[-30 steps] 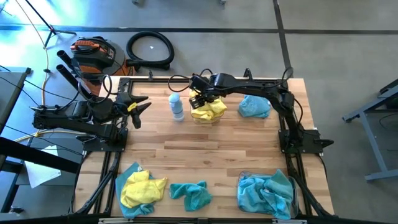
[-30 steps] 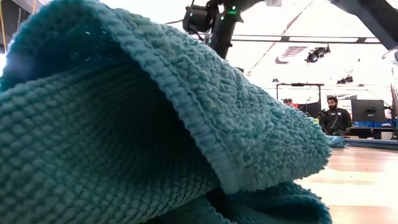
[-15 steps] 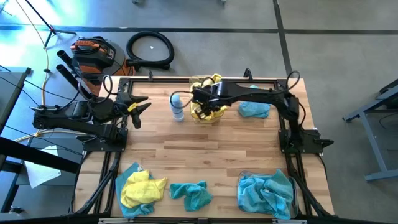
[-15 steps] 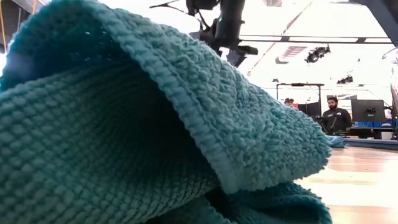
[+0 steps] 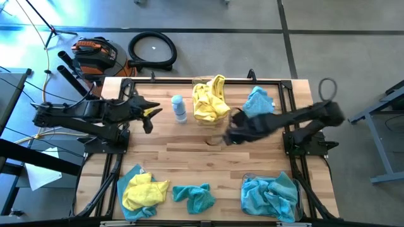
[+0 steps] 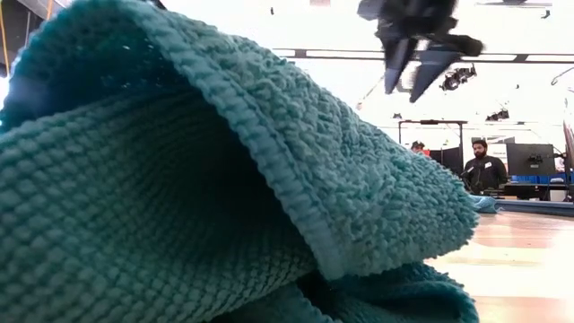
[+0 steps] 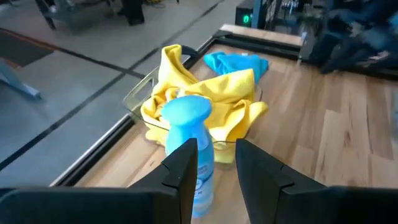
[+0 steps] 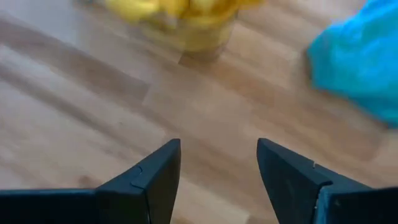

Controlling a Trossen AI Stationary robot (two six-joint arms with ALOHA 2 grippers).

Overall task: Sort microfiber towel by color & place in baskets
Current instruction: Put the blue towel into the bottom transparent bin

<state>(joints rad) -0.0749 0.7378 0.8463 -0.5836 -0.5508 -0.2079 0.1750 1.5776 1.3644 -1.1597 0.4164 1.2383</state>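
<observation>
We note the right tool (image 5: 228,134) hanging empty over bare wood at mid-tabletop (image 5: 189,154), its two dark fingers (image 8: 152,177) spread wide with nothing between them. Just beyond it on the far side stands the clear plastic tub heaped with bright yellow microfiber cloths (image 5: 209,104); a loose teal-blue cloth (image 5: 259,103) lies to the right of that tub, on the far right of the tabletop, just beside the right arm.

That teal cloth lies far-right of the right tool and close by. The left tool (image 5: 148,115) sits well apart from it, at the far left, pointed at a small white-and-blue spray bottle (image 5: 179,108); its fingers (image 7: 180,171) are parted a little, gripping nothing.

The teal tub (image 5: 273,197) sits near right, already heaped. Near left, a yellow cloth (image 5: 144,191) rests on a teal one, with another teal cloth (image 5: 194,197) bunched beside them.

We judge the right arm the nearer for the far teal cloth — a short reach away and rightward.
</observation>
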